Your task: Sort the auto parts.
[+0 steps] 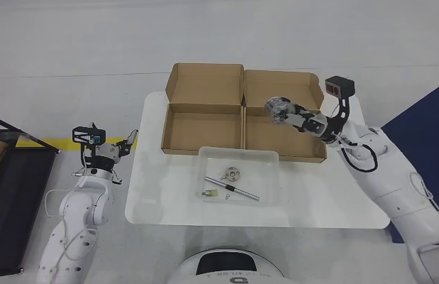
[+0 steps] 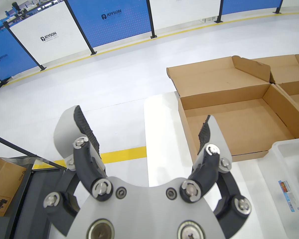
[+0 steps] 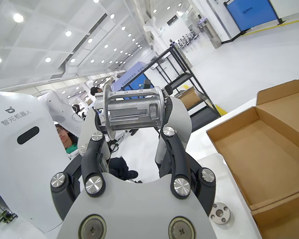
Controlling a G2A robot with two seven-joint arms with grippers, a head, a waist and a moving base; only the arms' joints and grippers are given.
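The ribbed metal cylinder [image 1: 278, 107] [image 3: 129, 105], a flanged, slotted sleeve, is held clear of any surface, over the back part of the right cardboard box [image 1: 283, 139], near where its open lid folds up. The right gripper [image 1: 281, 111] [image 3: 132, 114] pinches it end to end, one finger against the flange and the other against the opposite rim, so the part lies crosswise between the pads.

In front of the boxes sits a clear plastic tray [image 1: 240, 151] holding a round flange disc [image 1: 231, 172] [image 3: 220, 213], a long steel shaft [image 1: 234, 188] lying at a slant, and a small bolt [image 1: 210, 193] just beside the shaft's left end. The left cardboard box [image 1: 201, 132] [image 2: 239, 125] stands touching the right one, lid open

The left gripper [image 1: 122, 144] [image 2: 142, 115] hangs off the left edge of the white table [image 1: 332, 192], well apart from the tray, its fingers spread wide with nothing between them
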